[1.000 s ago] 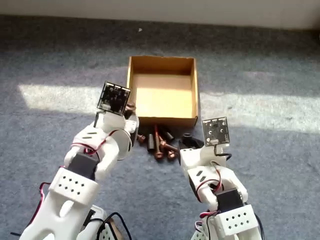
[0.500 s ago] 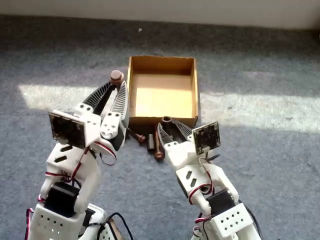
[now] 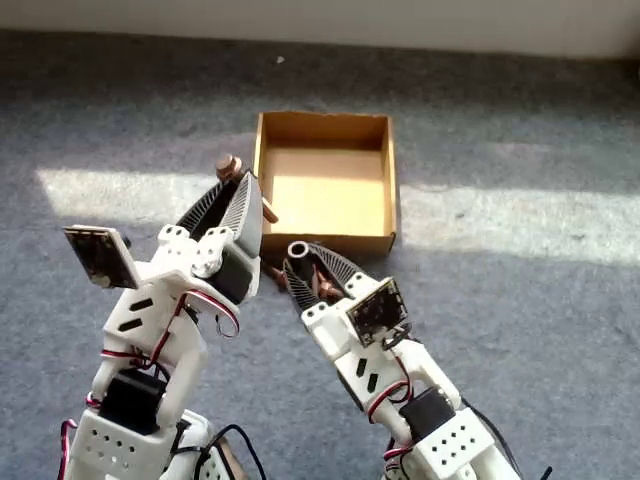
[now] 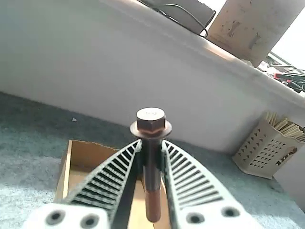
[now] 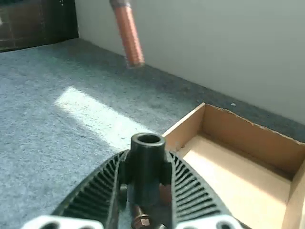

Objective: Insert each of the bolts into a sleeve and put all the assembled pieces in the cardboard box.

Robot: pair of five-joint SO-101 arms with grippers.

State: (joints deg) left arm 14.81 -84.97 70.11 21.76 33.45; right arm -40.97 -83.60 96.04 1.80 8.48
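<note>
My left gripper [image 3: 238,190] [image 4: 151,148] is raised beside the left wall of the cardboard box [image 3: 326,125] [image 4: 78,157] [image 5: 248,143], shut on a copper bolt [image 3: 232,168] [image 4: 151,162] with its hex head up. My right gripper [image 3: 303,265] [image 5: 147,167] is lifted in front of the box, shut on a black sleeve [image 3: 298,253] [image 5: 147,164] whose open end faces up. The bolt's shank [image 5: 127,31] hangs above and beyond the sleeve, apart from it. More bolts and sleeves [image 3: 322,285] lie on the carpet before the box, partly hidden by the right arm.
Grey carpet [image 3: 520,260] covers the floor, with a sunlit band across it. A white wall [image 4: 95,71] runs behind the box. The box interior holds nothing visible. A slotted beige container [image 4: 267,145] stands at the wall, far off.
Both arms rose from the pile. The left one swung back with the bolt, tilting it toward the right arm. The right gripper lifted the sleeve and shifted left, toward the bolt.
</note>
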